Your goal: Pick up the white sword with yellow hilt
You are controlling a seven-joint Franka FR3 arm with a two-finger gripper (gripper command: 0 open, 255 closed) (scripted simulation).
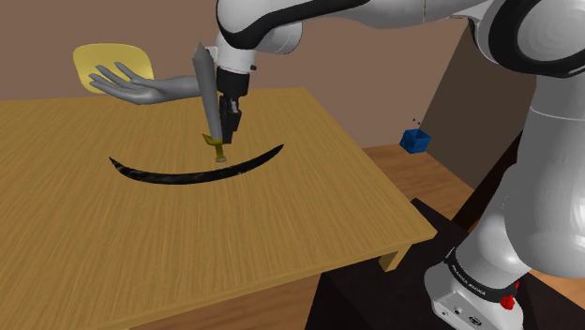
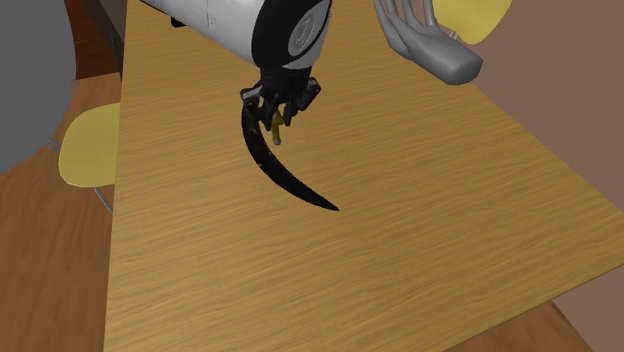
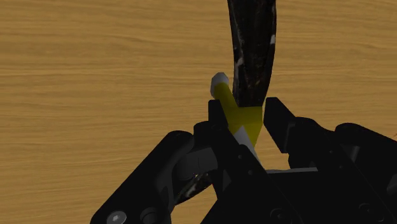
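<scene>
1. We see the all-black two-finger gripper [image 1: 228, 127] above the middle of the light wooden table [image 1: 309, 216].
2. Its claw is pinching the sword with a grey-white blade and a yellow hilt [image 1: 208, 94]. In the wrist view the two black fingers [image 3: 216, 118] press on the yellow cross-guard from either side.
3. In the shoulder view the sword stands nearly upright in that grip. Its blade tip leans toward eleven o'clock and its hilt points toward six o'clock.
4. A long black curved blade [image 1: 187, 176] lies flat on the table, running from nine o'clock to three o'clock in the shoulder view, right under the sword's hilt.
5. The pale pommel at the hilt's end sits just beside that black blade. We cannot tell whether the two touch.
6. A grey mannequin-like hand [image 1: 131, 86] with spread fingers lies at the table's far edge, at ten o'clock from the gripper in the shoulder view and well apart from the sword.
7. A yellow chair seat [image 1: 112, 64] shows behind the grey hand.
8. A small blue box [image 1: 415, 141] sits on the floor off the table, toward three o'clock from the gripper in the shoulder view.
</scene>
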